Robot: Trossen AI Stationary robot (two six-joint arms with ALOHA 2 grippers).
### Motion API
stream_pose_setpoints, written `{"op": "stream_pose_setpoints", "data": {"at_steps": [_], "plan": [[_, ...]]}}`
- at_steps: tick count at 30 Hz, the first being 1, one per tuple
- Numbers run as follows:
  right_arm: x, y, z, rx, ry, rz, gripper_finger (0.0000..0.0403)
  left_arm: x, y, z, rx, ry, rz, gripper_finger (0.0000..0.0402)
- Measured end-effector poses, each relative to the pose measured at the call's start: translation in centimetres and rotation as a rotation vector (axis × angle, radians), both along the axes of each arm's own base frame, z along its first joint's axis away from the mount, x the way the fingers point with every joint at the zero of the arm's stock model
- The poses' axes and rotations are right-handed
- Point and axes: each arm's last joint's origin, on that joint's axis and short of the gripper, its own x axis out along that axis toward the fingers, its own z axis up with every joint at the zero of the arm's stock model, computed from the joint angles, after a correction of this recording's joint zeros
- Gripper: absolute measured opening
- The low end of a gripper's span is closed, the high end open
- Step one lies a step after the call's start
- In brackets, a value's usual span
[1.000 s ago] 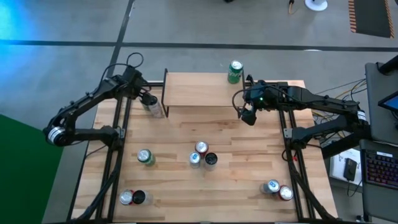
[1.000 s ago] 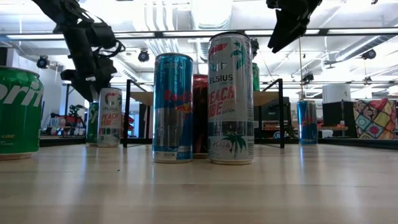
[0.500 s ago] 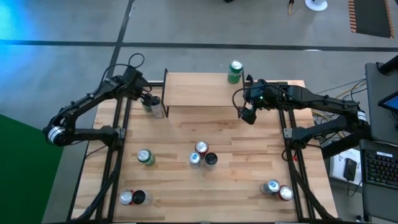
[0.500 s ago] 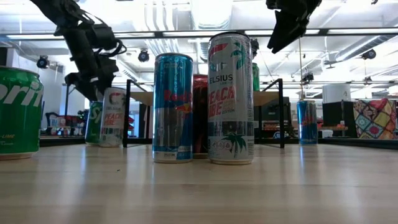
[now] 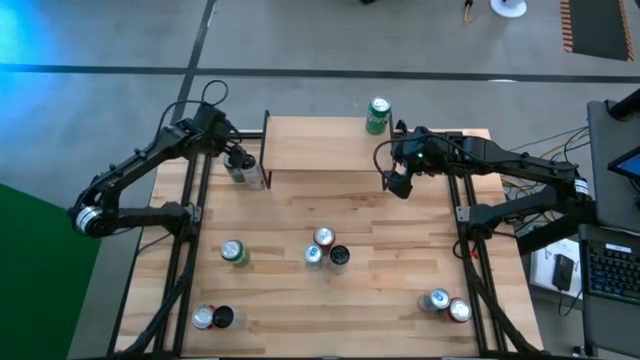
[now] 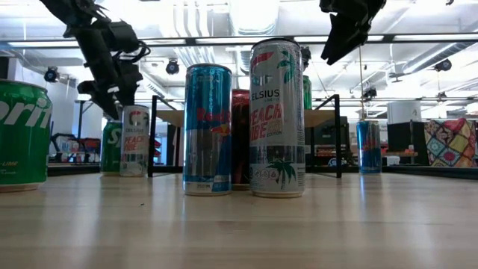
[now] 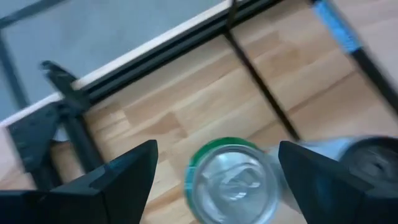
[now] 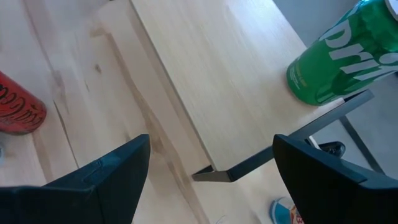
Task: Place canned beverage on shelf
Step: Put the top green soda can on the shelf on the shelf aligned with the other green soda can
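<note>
Left claw point(image 5: 238, 160) is hovering off the shelf's left end, fingers point(image 7: 112, 180) standing spread, gripping nothing. The left wrist view is showing a green-rimmed can top point(image 7: 231, 177) sitting between them but lower down, with a second can just beside it. High view is showing those two cans point(image 5: 246, 172) standing on the desk point(image 5: 400, 260) right against the shelf's left end; low view has them as a peach-label slim can point(image 6: 134, 140) with a green can point(image 6: 112, 146) partly hidden behind it, claw just above.

Right claw point(image 5: 396, 184) is hanging in the air off the shelf's right front corner, fingers point(image 8: 93, 180) likewise spread wide, holding nothing.

The shelf point(image 5: 320, 147) is sitting at the desk's far edge, centre. One green can point(image 5: 377, 115) is standing upright on its far right corner; the right wrist view is confirming it on the board near the end leg point(image 8: 329, 62).

Everything else is sitting on the desk:
- cluster of three cans point(image 5: 326, 248) mid-desk, upright
- single green can point(image 5: 233, 252) left of that cluster
- pair of cans point(image 5: 212, 318) at the near left corner
- pair of cans point(image 5: 447, 304) at the near right
</note>
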Motion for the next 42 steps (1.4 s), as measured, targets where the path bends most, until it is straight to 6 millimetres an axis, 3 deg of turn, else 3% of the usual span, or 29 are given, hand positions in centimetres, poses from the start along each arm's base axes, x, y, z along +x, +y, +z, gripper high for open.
{"op": "stream_pose_setpoints", "data": {"at_steps": [3,15,33,38,42], "plan": [[0.0,0.0,0.0,0.013,-0.004,0.011,0.0326,0.0,-0.2,-0.2,-0.028,-0.029,-0.014,0.0328],[0.0,0.0,0.0,0.014,-0.006,0.013,0.0326,-0.8,-1.2,-4.1,-0.132,0.076,0.005,0.0377],[0.1,0.0,0.1,0.016,-0.024,0.006,0.0326,-0.2,-0.4,-4.9,-0.027,0.04,-0.051,0.0294],[0.1,0.0,0.1,0.026,-0.03,-0.007,0.0326,-0.4,-0.6,-3.9,-0.042,0.06,-0.063,0.0293],[0.2,0.0,0.1,0.032,-0.034,-0.015,0.0326,-0.3,-0.5,-0.5,0.006,0.044,-0.076,0.0294]]}}
